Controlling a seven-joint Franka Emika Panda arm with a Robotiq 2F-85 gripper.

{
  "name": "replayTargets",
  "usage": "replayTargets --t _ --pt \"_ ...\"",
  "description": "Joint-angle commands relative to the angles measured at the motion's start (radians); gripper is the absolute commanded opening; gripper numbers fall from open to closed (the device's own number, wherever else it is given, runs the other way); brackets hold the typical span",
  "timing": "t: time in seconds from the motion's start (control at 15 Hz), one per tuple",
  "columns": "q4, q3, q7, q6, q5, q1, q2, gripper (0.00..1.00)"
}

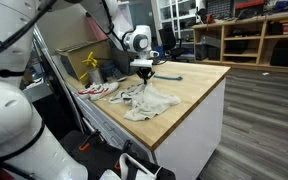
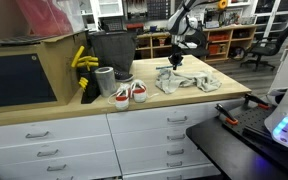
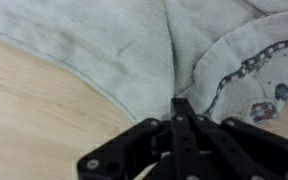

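Fingers (image 3: 182,112) tight on crumpled grey cloth (image 3: 114,50)

Countertop (image 1: 199,82) lies bare past cloth (image 1: 149,100); shoes (image 2: 129,93) sit clear.

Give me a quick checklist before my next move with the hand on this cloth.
1. Hand shut: ok.
2. Hand on the grey cloth, with a fold puckered at its tips: ok.
3. Fabric actually caught between the fingers: cannot tell.
4. Sneakers well away from the hand: ok.
5. Cloth bunched up, not flat, on the wooden countertop: not ok if you want a clean lift.
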Motion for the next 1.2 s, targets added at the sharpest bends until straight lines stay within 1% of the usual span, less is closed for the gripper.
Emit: replayTargets --t 0.0,0.07,0.2,0.47,0.53,0.6,0.67,0.93,1.0,1.13 --pt "0.014 0.015 -0.036 -0.022 0.022 -0.009 -0.004 0.26" --pt "0.013 0.015 -0.033 -0.018 0.019 -0.006 -0.003 0.32" --pt "0.011 0.018 -0.033 -0.015 0.018 -0.003 0.002 0.45" --pt "0.011 0.022 -0.031 -0.007 0.017 0.0 0.016 0.76" --pt "0.01 0.025 -0.035 -0.007 0.019 -0.001 0.02 0.32" --pt "0.01 0.027 -0.031 -0.008 0.022 -0.002 0.026 0.37" --pt "0.009 0.029 -0.033 -0.006 0.024 -0.003 0.031 0.35" --pt "0.012 0.034 -0.032 -0.009 0.031 -0.008 0.042 0.04" --pt "0.012 0.036 -0.033 -0.011 0.033 -0.01 0.04 0.0" --pt "0.011 0.039 -0.036 -0.013 0.042 -0.013 0.032 0.0"
